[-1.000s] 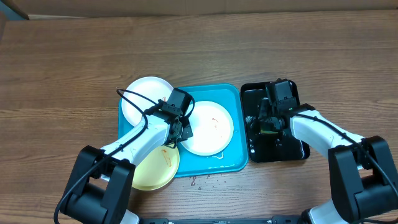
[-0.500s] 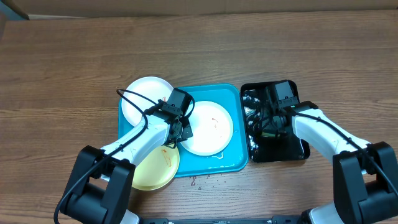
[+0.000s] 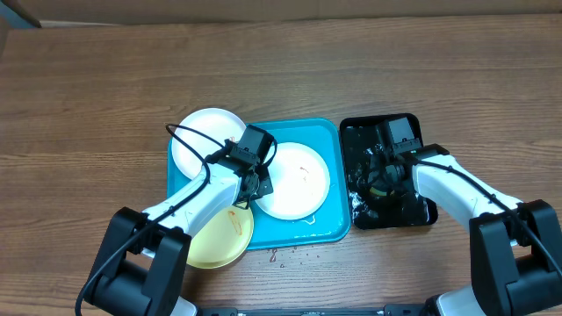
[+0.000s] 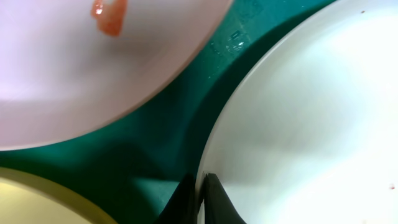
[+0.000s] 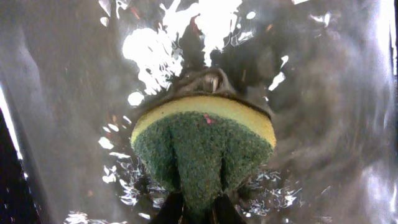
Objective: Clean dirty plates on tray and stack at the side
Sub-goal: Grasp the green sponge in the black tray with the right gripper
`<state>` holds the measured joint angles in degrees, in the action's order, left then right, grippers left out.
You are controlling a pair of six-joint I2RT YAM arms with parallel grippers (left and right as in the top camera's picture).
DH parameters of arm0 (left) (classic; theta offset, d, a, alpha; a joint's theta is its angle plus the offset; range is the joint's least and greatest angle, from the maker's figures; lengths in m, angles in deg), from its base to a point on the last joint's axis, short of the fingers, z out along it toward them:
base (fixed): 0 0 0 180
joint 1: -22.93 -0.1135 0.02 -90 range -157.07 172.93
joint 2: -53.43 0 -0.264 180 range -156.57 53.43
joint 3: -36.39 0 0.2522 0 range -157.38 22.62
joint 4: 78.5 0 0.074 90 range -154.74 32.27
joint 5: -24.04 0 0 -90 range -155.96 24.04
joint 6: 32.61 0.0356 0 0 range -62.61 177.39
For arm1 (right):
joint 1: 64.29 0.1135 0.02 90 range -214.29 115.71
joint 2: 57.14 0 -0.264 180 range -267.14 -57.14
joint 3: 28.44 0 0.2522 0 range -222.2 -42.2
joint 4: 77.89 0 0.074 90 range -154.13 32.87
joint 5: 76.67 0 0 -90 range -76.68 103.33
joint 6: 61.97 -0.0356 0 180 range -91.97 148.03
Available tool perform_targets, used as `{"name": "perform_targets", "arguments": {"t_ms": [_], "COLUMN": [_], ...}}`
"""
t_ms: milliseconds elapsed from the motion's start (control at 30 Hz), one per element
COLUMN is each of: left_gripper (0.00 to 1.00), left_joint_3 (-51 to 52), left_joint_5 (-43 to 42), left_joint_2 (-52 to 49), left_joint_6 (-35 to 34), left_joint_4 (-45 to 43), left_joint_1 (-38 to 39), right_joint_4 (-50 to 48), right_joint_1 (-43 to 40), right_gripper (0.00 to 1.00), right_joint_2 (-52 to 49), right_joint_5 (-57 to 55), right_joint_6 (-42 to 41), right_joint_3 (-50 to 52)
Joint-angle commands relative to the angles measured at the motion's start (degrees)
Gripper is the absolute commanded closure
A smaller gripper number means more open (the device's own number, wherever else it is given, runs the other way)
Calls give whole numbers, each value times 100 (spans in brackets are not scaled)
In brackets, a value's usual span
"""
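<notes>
The cyan-blue tray (image 3: 327, 224) lies mid-table. A white plate (image 3: 299, 180) with thin reddish smears sits in it. My left gripper (image 3: 261, 186) is shut on that plate's left rim; in the left wrist view the fingers (image 4: 200, 200) pinch the rim of the plate (image 4: 311, 124) over the tray floor (image 4: 168, 143). A second white plate (image 3: 204, 140) rests on the tray's far left corner and shows a red smear in the left wrist view (image 4: 106, 62). The yellow-green plate (image 3: 219, 239) overlaps the near left corner. My right gripper (image 5: 198, 210) is shut on a yellow-green sponge (image 5: 202, 149).
The glossy black tray (image 3: 413, 132) stands right of the blue tray and is wet inside (image 5: 74, 93). My right gripper (image 3: 379, 186) holds the sponge down in it. Small water drops (image 3: 290, 254) lie on the wooden table in front of the blue tray.
My right gripper has moved the sponge a little toward the front inside the black tray. The left gripper and the plates have not moved.
</notes>
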<state>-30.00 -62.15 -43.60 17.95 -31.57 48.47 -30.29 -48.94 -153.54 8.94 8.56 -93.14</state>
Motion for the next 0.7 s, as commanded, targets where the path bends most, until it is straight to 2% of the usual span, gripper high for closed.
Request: {"name": "perform_targets", "arguments": {"t_ms": [0,167,267,433,500,667], "left_gripper": [96,96,96,96,96,93], "left_joint_3": [181,181,181,181,181,181], "left_joint_5": [240,240,238,238,236,223], "left_joint_2": [-114,-114,-114,-114,-114,-114], "left_joint_6": [90,90,87,85,87,90], "left_joint_4": [22,9,-2,-61,-66,-118], "left_joint_1": [76,74,79,79,79,79], "right_joint_4": [479,1521,1836,2033,2319,2339], "right_joint_1": [-48,-48,-48,-48,-48,-52], "right_gripper": [96,96,96,96,96,96], "right_joint_2": [175,387,468,461,496,507], "right_joint_5": [105,105,105,111,114,68], "right_joint_6": [31,46,44,321,297,302], "right_joint_3": [-588,-1228,-1283,-1248,-1268,-1276]}}
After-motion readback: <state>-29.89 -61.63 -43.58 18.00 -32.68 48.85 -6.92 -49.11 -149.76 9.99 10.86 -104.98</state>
